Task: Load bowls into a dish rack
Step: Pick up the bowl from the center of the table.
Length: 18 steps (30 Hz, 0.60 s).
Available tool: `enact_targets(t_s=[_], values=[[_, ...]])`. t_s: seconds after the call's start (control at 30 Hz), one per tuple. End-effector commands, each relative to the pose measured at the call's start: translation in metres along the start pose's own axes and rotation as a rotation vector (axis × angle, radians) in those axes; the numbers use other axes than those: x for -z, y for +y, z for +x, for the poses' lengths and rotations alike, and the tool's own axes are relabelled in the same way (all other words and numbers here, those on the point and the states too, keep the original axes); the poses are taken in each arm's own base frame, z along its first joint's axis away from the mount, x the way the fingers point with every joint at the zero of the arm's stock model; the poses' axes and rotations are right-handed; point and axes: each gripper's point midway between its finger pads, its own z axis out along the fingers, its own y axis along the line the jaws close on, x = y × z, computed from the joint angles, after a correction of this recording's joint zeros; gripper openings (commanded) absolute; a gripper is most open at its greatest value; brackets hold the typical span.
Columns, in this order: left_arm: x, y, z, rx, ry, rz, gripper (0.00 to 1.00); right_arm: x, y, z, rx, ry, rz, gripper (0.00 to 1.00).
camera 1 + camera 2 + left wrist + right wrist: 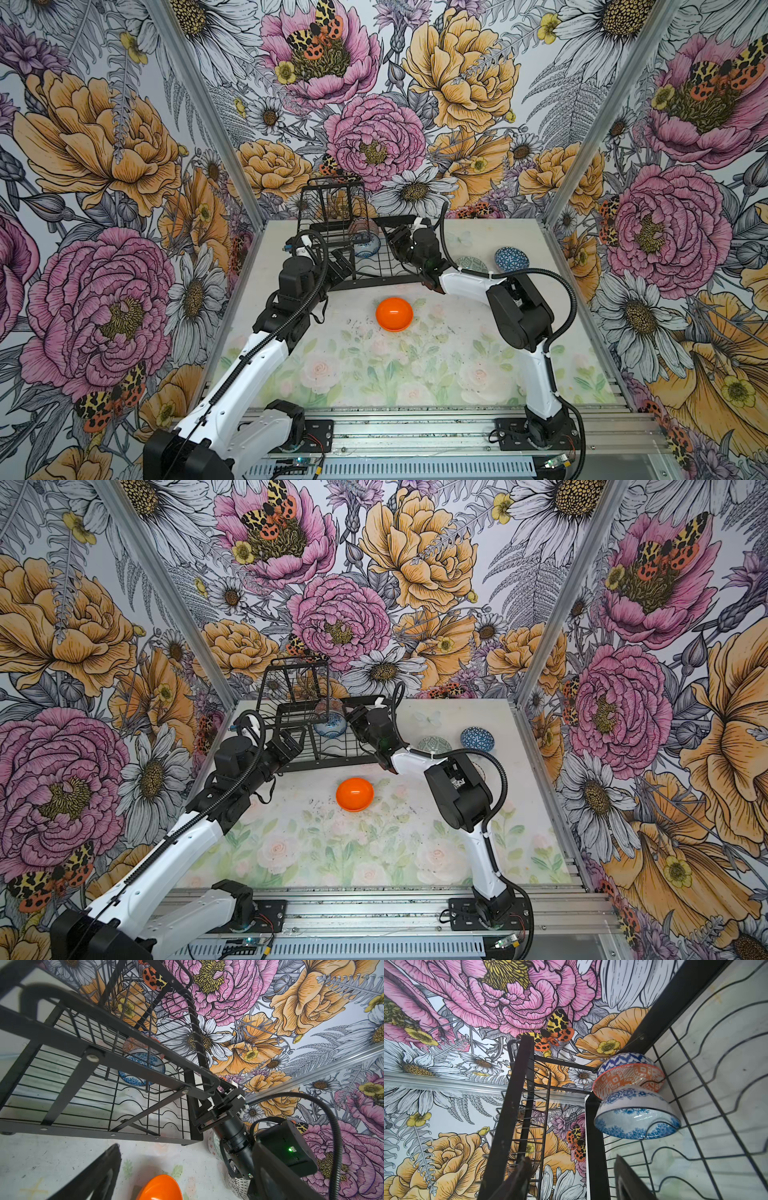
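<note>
The black wire dish rack point(374, 286) point(332, 766) stands at the back of the table. Two bowls lean on edge in its slots: a blue-white floral bowl point(366, 246) point(637, 1118) and, behind it, an orange-white bowl point(627, 1080) point(133, 1045). My right gripper point(394, 239) point(571, 1184) hovers just right of them, open, holding nothing. By the rack's front left corner my left gripper point(340, 266) point(187, 1159) is wide open and empty. A plain orange bowl point(394, 313) point(354, 793) sits on the table in front of the rack.
A pale green-grey bowl point(471, 264) and a dark blue geometric bowl point(511, 258) lie to the right of the rack. A black-white lattice bowl point(239, 1186) is under my right arm. The raised basket tier point(332, 199) rises at the rack's far left end.
</note>
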Motion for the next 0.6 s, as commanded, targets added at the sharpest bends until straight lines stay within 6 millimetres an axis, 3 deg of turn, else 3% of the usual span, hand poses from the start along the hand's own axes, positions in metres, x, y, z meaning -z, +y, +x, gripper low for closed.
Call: enact_targets(t_s=[0.0, 0.1, 0.23, 0.43, 0.57], values=[[0.007, -0.008, 0.008, -0.006, 0.042, 0.009, 0.99, 0.024, 0.025, -0.005, 0.09, 0.01, -0.019, 0.71], [0.008, -0.011, 0.02, -0.019, 0.081, 0.001, 0.99, 0.045, 0.026, -0.005, 0.153, 0.029, 0.021, 0.81], [0.012, -0.013, 0.038, -0.038, 0.118, -0.008, 0.99, 0.079, 0.021, -0.001, 0.285, 0.076, 0.141, 0.87], [0.009, -0.007, 0.075, -0.012, 0.202, -0.037, 0.99, 0.128, 0.0, 0.009, 0.454, 0.172, 0.295, 0.99], [0.011, -0.001, 0.095, 0.012, 0.233, -0.062, 0.99, 0.155, -0.018, 0.025, 0.485, 0.233, 0.324, 0.99]])
